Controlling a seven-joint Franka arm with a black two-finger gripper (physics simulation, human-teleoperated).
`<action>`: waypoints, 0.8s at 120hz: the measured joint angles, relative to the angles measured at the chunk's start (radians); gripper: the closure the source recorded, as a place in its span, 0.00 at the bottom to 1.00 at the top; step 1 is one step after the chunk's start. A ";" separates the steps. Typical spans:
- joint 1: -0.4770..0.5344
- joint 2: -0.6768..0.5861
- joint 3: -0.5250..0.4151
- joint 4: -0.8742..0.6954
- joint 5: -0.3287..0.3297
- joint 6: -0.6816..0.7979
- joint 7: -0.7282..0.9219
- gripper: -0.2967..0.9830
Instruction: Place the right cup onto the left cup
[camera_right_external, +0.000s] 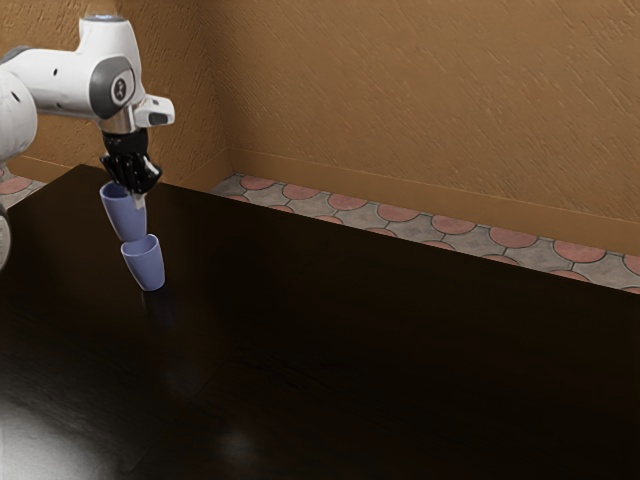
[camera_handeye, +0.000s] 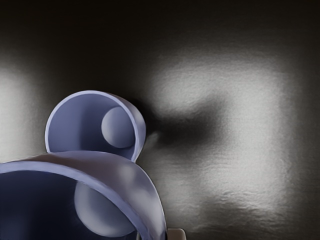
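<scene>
Raised cup (camera_handeye: 107, 200) — rim clasped by a downward-pointing gripper (camera_right_external: 133, 194)

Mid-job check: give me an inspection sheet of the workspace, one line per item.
Surface: dark, glossy table with pale reflections.
Job's things: standing cup upright on the table; held cup raised off it, not nested in the standing cup; whether the two touch, I cannot tell.
Clutter: nothing seen.
Gripper: hand closed on the held cup near its rim.
Cables: nothing seen.
Surroundings: brown wall and patterned floor beyond the table.
</scene>
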 joint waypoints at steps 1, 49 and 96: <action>0.000 0.002 0.000 0.001 -0.001 0.000 0.001 0.85; 0.036 0.096 0.006 0.079 -0.057 0.006 0.054 0.85; 0.067 0.151 0.008 0.124 -0.098 0.008 0.106 0.85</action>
